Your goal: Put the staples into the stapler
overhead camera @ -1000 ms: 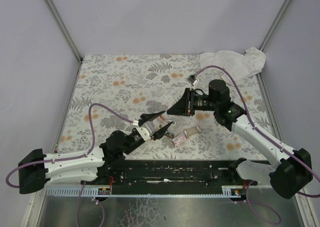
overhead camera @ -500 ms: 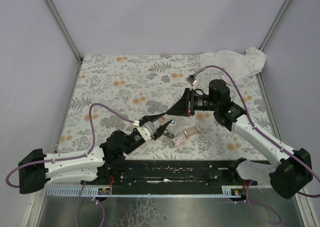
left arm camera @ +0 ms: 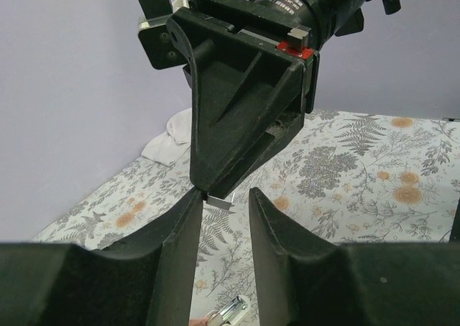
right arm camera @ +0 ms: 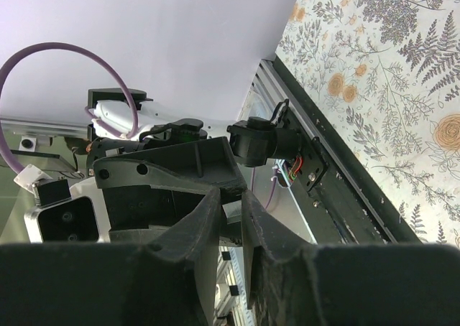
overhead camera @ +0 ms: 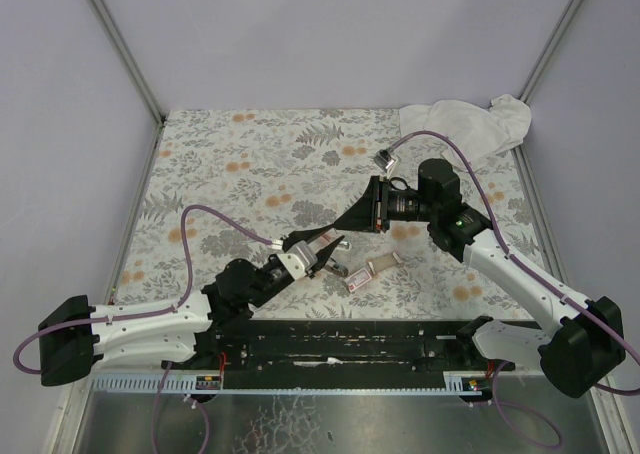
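Seen from above, the staples (overhead camera: 358, 281) box lies on the floral counter (overhead camera: 250, 164), just beside the left hand (overhead camera: 330, 244) and right hand (overhead camera: 344, 225), which meet tip to tip. The left wrist camera shows the left hand's fingers (left arm camera: 180, 247) narrowly spread. On the right wrist camera, the right hand pinches a small silvery strip (right arm camera: 231, 212).

I'm driving in a robotics lab test cell, plain lilac panel walls (overhead camera: 300, 34), aluminium corner posts (overhead camera: 120, 49), floral-print tabletop (overhead camera: 250, 164), black mounting rail (overhead camera: 330, 339), slotted cable duct (overhead camera: 300, 382).
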Robot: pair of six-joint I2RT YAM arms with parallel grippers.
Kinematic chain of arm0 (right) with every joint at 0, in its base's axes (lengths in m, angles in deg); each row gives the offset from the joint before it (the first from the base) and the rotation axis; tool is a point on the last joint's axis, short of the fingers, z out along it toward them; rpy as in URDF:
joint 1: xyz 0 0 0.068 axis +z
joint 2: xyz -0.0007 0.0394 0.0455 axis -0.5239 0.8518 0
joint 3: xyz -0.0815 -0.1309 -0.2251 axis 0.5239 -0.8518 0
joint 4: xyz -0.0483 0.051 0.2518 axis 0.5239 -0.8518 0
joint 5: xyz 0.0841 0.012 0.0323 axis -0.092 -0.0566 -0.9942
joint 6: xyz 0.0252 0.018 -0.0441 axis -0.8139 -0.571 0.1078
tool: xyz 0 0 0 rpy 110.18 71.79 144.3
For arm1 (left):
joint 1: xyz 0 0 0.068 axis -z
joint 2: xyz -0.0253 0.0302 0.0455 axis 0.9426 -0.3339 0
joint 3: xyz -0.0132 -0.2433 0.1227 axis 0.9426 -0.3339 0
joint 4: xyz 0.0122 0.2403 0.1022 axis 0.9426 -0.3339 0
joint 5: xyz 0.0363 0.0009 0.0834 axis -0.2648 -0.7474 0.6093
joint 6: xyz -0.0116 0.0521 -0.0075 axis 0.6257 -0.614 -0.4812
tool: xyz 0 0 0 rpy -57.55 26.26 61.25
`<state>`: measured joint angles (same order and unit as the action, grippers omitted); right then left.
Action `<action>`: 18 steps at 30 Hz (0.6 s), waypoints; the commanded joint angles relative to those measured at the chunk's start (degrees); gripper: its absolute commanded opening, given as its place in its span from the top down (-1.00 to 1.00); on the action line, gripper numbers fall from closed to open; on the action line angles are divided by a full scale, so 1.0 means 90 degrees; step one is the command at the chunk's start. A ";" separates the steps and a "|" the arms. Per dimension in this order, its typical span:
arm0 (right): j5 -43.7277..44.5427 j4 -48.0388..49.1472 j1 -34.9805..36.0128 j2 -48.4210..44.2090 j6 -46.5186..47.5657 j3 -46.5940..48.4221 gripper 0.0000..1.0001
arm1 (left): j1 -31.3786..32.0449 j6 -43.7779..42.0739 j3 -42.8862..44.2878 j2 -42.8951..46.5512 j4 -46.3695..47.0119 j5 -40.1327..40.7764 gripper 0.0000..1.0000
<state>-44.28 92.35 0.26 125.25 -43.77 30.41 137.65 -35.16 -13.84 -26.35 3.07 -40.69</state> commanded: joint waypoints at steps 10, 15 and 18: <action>-0.0218 0.0247 -0.0014 -0.0065 -0.0015 -0.0029 0.49 | 0.0042 -0.0078 0.0269 -0.0049 -0.0050 0.0074 0.71; 0.0126 -0.0063 -0.0009 -0.0162 0.0223 0.0020 0.20 | 0.0044 0.0222 0.0345 -0.0018 -0.0656 0.0091 0.79; 0.0567 -0.0397 -0.0037 -0.0224 0.0491 0.0106 0.09 | 0.0041 0.0583 0.0303 0.0100 -0.1193 0.0188 0.81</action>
<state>-43.32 90.93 0.22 125.23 -42.72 30.04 137.65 -34.06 -12.75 -26.55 -1.94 -39.93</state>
